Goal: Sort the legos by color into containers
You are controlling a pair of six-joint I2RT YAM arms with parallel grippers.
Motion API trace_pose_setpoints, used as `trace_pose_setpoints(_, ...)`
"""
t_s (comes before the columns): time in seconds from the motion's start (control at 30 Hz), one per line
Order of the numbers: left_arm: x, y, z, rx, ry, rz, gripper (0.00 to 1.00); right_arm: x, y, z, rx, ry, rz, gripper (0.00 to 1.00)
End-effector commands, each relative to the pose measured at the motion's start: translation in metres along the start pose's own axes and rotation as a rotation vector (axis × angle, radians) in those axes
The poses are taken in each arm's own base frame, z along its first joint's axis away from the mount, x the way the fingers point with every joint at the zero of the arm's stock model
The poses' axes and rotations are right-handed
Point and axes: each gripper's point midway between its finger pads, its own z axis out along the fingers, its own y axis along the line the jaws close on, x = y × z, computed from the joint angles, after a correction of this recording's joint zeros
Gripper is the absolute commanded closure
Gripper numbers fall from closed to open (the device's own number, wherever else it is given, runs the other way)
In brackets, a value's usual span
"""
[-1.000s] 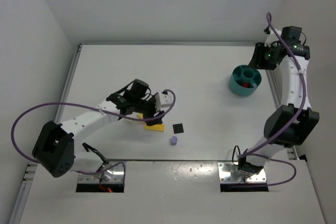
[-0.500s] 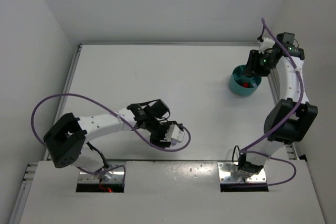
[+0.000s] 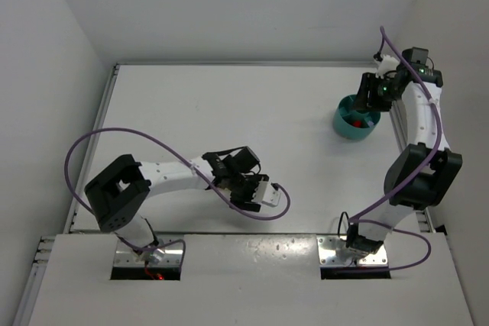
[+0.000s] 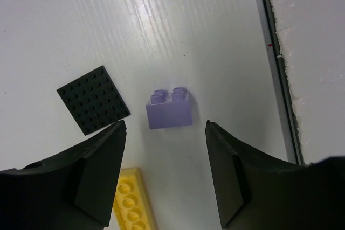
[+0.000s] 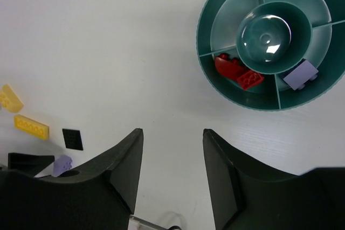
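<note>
Swung nearer, left gripper (image 4: pixel 166 133) hovers open over lavender lego (image 4: pixel 169 110).

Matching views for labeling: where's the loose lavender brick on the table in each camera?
Top external: not visible; the left gripper covers that spot.
Left wrist: lavender brick at centre, studs up, just ahead of the open jaws.
Right wrist: lower left corner, small.
Shared landmark: black plate, beside the brick in both wrist views; it is hidden in the top view too.
</note>
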Motion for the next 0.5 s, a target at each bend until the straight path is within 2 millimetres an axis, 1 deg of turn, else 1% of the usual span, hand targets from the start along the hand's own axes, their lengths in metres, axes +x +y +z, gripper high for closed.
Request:
trace_pose_setpoints(0.0,-0.017,0.015,0.004,-0.034,-0.029,0.035,0.34,-0.011,0.007,-0.006,-0.029,-0.028,-0.027,0.51)
trace_pose_setpoints(0.03,-0.017,0.015,0.004,-0.034,-0.028,0.035,0.34,-0.009,0.006,-0.003,-0.031,-0.02,-0.023,0.51)
trace_pose_setpoints(0.1,-0.015,0.011,0.01,-0.015,-0.017,0.034,0.34,-0.012,0.006,-0.005,-0.029,-0.028,-0.027,0.5)
trace_pose_setpoints(0.2,-0.015,0.012,0.011,-0.014,-0.016,0.033,0.34,-0.012,0.006,-0.005,-0.029,-0.028,-0.027,0.5)
trace_pose_setpoints(0.27,-0.012,0.008,0.018,0.005,-0.003,0.032,0.34,-0.012,0.006,-0.005,-0.029,-0.028,-0.027,0.5)
trace_pose_setpoints(0.3,-0.015,0.011,0.017,-0.001,-0.009,0.036,0.34,-0.012,0.006,-0.005,-0.029,-0.028,-0.027,0.5)
trace_pose_setpoints(0.33,-0.013,0.01,0.019,0.006,-0.002,0.032,0.34,-0.012,0.006,-0.005,-0.029,-0.028,-0.027,0.48)
trace_pose_setpoints(0.43,-0.01,0.009,0.022,0.013,0.005,0.027,0.39,-0.012,0.006,-0.005,-0.029,-0.028,-0.027,0.48)
trace_pose_setpoints(0.47,-0.01,0.009,0.022,0.013,0.005,0.027,0.43,-0.012,0.006,-0.005,-0.029,-0.028,-0.027,0.48)
